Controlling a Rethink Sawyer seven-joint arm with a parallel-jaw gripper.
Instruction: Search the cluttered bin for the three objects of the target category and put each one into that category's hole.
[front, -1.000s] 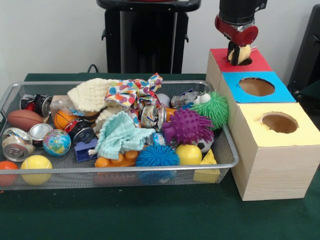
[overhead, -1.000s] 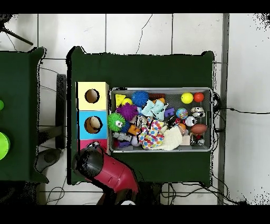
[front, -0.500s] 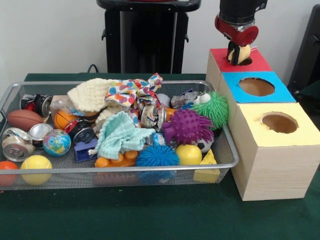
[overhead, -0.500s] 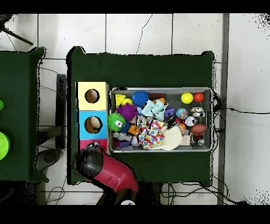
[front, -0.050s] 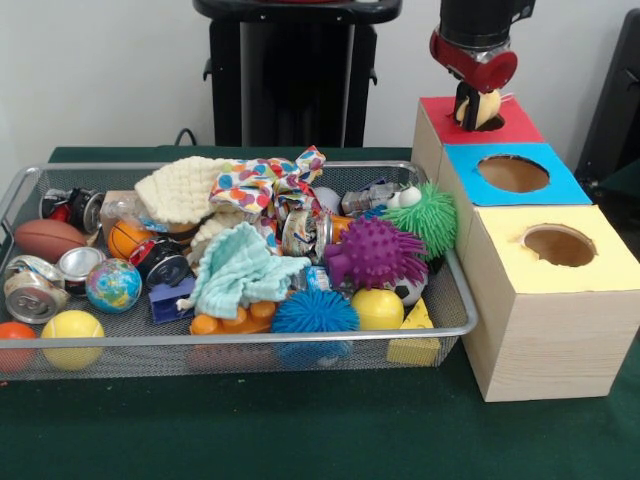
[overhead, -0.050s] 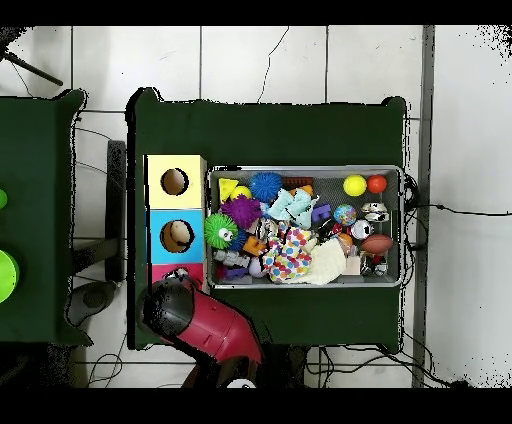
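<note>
Three coloured boxes stood beside the mesh bin (front, -0.050s: 455, 300) on the green surface (front, -0.050s: 300, 430). Above the red box (front, -0.050s: 500, 122), the claw (front, -0.050s: 476, 108) pinched a cream ball (front, -0.050s: 487, 107) directly over that box's hole.

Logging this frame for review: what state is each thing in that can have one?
end effector: shut on cream ball, over the red box
cream ball: held, not yet dropped
red box: hole hidden by the end effector
blue box: hole open; overhead view shows something inside
yellow box: hole open
mesh bin: full of clutter
</note>
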